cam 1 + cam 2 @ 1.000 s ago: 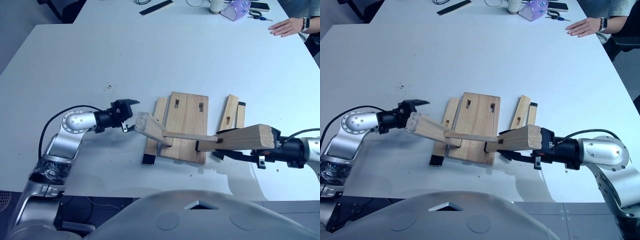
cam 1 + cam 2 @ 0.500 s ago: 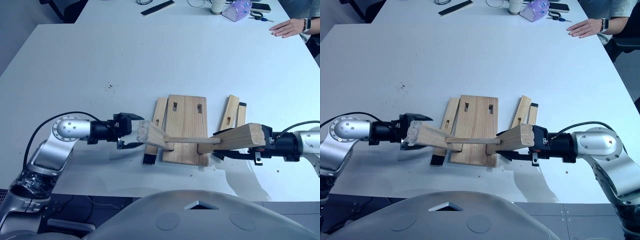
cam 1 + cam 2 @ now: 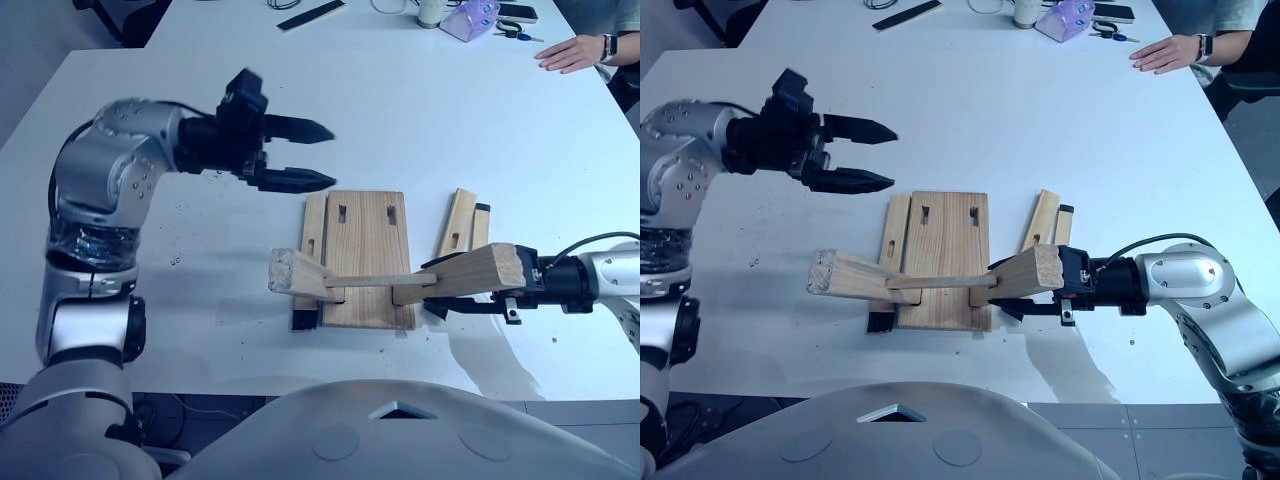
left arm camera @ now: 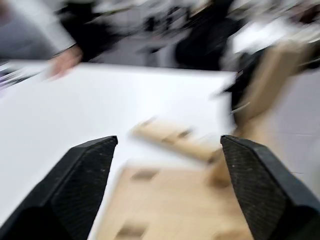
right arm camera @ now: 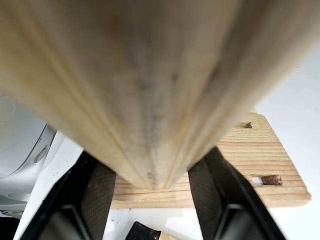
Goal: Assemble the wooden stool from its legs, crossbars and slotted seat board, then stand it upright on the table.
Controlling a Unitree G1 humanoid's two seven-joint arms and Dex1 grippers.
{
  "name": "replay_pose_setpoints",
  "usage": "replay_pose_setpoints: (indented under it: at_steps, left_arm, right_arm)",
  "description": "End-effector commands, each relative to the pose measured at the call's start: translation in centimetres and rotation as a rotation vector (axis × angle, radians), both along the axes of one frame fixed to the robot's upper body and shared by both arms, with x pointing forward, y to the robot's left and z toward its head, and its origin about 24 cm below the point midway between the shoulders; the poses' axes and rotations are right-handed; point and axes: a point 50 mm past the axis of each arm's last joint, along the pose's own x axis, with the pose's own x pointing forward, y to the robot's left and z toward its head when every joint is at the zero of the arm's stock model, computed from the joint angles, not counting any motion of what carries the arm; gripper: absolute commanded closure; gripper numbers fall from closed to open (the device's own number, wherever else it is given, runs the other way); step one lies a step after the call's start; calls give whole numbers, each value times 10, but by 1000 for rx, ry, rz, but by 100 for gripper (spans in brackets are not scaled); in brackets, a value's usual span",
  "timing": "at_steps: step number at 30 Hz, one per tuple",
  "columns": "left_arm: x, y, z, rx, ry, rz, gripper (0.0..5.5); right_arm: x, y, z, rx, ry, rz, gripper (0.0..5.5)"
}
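The slotted seat board (image 3: 365, 255) lies flat on the white table (image 3: 420, 120). In its near slots stands a frame made of two wooden legs joined by a thin crossbar (image 3: 375, 281). My right gripper (image 3: 500, 296) is shut on the frame's right leg (image 3: 470, 272), which looms large in the right wrist view as leg (image 5: 150, 85) between the fingers (image 5: 95, 192). The frame's left leg (image 3: 298, 275) sticks out free. My left gripper (image 3: 320, 155) is open and empty, raised above the table beyond the board's far left corner.
A loose slotted leg (image 3: 316, 228) lies along the board's left side, and two more pieces (image 3: 460, 225) lie to its right. A person's hand (image 3: 578, 50) rests at the far right corner. A black strip (image 3: 312, 14) and a purple pack (image 3: 470, 18) sit at the far edge.
My left arm has swung up and away from the frame's left leg, ending high over the table with its fingers open. The right gripper still holds the frame in about the same place.
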Motion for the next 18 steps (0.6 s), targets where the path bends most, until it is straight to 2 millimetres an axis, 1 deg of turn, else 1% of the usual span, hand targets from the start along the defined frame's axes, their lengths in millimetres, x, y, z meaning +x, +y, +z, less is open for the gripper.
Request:
replay_pose_setpoints:
  at_steps: [1,2,5,9,11,14,16,18]
  left_arm:
    - [-12,-31,-1,49,68,-223,248]
    - [-14,-37,-3,55,79,-243,268]
    - [-15,-51,-6,17,137,-258,271]
    - [-20,-57,-11,-50,235,-279,271]
    - [-25,-62,-21,-48,290,-305,271]
    - [-36,-65,-41,4,326,-353,271]
    - [-41,-67,-43,6,336,-380,271]
    - [-46,-67,-40,-15,340,-411,271]
  right_arm:
    - [-3,-3,-22,-112,94,-8,347]
    - [-3,-2,-23,-112,94,-4,347]
    - [-2,0,-24,-113,91,9,347]
    - [0,2,-24,-113,86,23,347]
    - [1,2,-26,-117,87,26,347]
    - [2,3,-27,-121,87,39,347]
    - [3,3,-26,-123,85,48,347]
    - [5,3,-25,-127,81,53,347]
